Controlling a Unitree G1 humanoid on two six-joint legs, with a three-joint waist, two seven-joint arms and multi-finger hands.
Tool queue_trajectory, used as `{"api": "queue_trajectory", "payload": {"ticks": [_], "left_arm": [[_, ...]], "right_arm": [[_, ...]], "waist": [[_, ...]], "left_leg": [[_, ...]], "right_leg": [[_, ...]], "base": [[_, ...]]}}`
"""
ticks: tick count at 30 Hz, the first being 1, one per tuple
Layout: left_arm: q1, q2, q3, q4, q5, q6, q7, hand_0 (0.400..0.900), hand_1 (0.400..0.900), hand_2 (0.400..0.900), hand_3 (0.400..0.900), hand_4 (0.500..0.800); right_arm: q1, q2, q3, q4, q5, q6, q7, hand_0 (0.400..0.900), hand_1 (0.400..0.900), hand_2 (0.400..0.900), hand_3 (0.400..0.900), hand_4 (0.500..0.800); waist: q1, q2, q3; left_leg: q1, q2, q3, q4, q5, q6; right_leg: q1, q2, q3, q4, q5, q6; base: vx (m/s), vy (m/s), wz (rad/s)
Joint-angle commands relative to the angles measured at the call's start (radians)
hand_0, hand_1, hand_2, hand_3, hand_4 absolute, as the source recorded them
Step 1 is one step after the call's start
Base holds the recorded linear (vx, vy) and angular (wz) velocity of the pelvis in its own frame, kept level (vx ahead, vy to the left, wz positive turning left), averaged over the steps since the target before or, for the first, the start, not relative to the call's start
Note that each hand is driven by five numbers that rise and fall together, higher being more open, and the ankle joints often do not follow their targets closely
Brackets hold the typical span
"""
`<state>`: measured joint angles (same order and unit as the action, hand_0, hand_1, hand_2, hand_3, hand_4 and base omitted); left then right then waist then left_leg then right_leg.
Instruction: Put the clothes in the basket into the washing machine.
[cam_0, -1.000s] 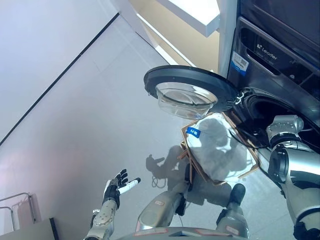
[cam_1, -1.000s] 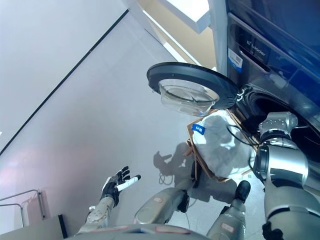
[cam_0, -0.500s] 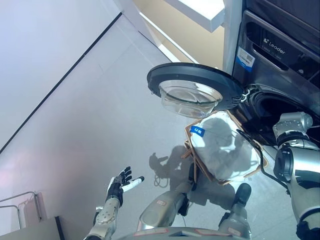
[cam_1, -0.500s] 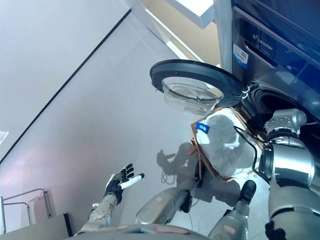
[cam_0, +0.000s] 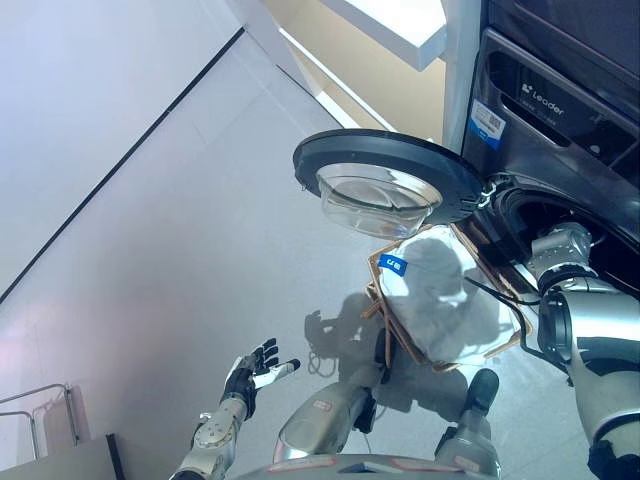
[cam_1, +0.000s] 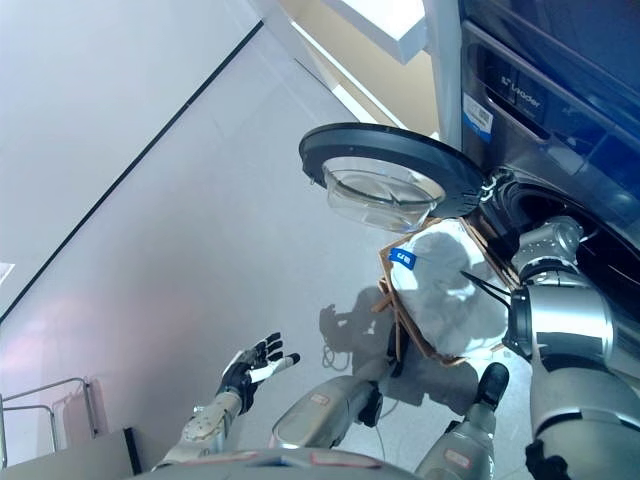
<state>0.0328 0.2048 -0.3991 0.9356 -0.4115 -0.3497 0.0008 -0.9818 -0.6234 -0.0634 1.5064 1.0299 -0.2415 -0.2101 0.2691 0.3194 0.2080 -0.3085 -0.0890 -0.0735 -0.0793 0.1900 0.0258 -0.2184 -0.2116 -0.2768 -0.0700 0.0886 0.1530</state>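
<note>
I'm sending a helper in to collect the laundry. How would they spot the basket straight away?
Find the dark washing machine with its round glass door swung open. Directly below that door, on the grey floor, sits the basket, brown-rimmed and heaped with white cloth bearing a small blue tag.

A pale grey glossy floor (cam_0: 180, 250) fills most of the scene, crossed by a thin dark line (cam_0: 120, 165). Beyond the line's far end stand a beige wall (cam_0: 385, 75) and a white ledge (cam_0: 395, 20). A metal rack (cam_0: 35, 420) sits at the floor's near-left corner.
</note>
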Motion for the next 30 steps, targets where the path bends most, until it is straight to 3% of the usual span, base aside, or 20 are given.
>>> {"api": "queue_trajectory", "payload": {"ticks": [1, 9, 15, 23, 30], "left_arm": [[0.009, 0.021, -0.006, 0.014, 0.000, -0.011, 0.005, 0.900, 0.900, 0.900, 0.900, 0.800], [0.008, 0.013, 0.022, 0.026, 0.036, -0.011, 0.011, 0.900, 0.900, 0.900, 0.900, 0.800], [0.010, 0.009, 0.048, 0.061, 0.096, -0.010, 0.025, 0.900, 0.900, 0.900, 0.900, 0.800], [-0.017, 0.001, 0.114, 0.245, 0.199, -0.011, 0.092, 0.900, 0.900, 0.900, 0.900, 0.800], [-0.027, -0.002, 0.164, 0.393, 0.293, 0.022, 0.087, 0.900, 0.900, 0.900, 0.900, 0.800]], "right_arm": [[0.016, 0.042, 0.069, -0.004, -0.070, 0.017, 0.061, 0.900, 0.900, 0.900, 0.900, 0.800], [0.203, 0.164, 0.068, 0.005, -0.157, 0.029, 0.078, 0.900, 0.900, 0.900, 0.900, 0.800], [0.386, 0.249, 0.070, -0.004, -0.242, 0.029, 0.082, 0.900, 0.900, 0.900, 0.900, 0.800], [0.691, 0.382, 0.223, -0.085, -0.642, 0.020, 0.037, 0.900, 0.900, 0.900, 0.900, 0.800], [0.913, 0.391, 0.372, -0.158, -1.054, 0.047, 0.034, 0.900, 0.900, 0.900, 0.900, 0.800]], "waist": [[0.037, 0.001, -0.034], [0.030, -0.039, -0.037], [0.009, -0.106, -0.057], [-0.054, -0.237, -0.125], [-0.115, -0.303, -0.189]], "left_leg": [[-0.061, -0.030, 0.038, 0.087, -0.092, -0.030], [-0.043, -0.026, 0.031, 0.092, -0.100, -0.030], [-0.012, -0.009, 0.028, 0.092, -0.107, -0.033], [0.057, 0.031, 0.045, 0.070, -0.108, -0.047], [0.145, 0.060, 0.066, 0.046, -0.112, -0.057]], "right_leg": [[-0.016, -0.047, 0.055, 0.129, -0.068, -0.015], [0.006, -0.043, 0.047, 0.130, -0.074, -0.017], [0.041, -0.024, 0.039, 0.106, -0.065, -0.020], [0.097, 0.020, 0.044, 0.058, -0.042, -0.022], [0.158, 0.055, 0.054, 0.050, -0.053, -0.029]], "base": [[0.00, 0.000, 0.00], [-0.01, -0.014, 0.03], [0.01, -0.059, -0.01], [0.02, -0.105, -0.10], [0.03, -0.092, -0.10]]}}
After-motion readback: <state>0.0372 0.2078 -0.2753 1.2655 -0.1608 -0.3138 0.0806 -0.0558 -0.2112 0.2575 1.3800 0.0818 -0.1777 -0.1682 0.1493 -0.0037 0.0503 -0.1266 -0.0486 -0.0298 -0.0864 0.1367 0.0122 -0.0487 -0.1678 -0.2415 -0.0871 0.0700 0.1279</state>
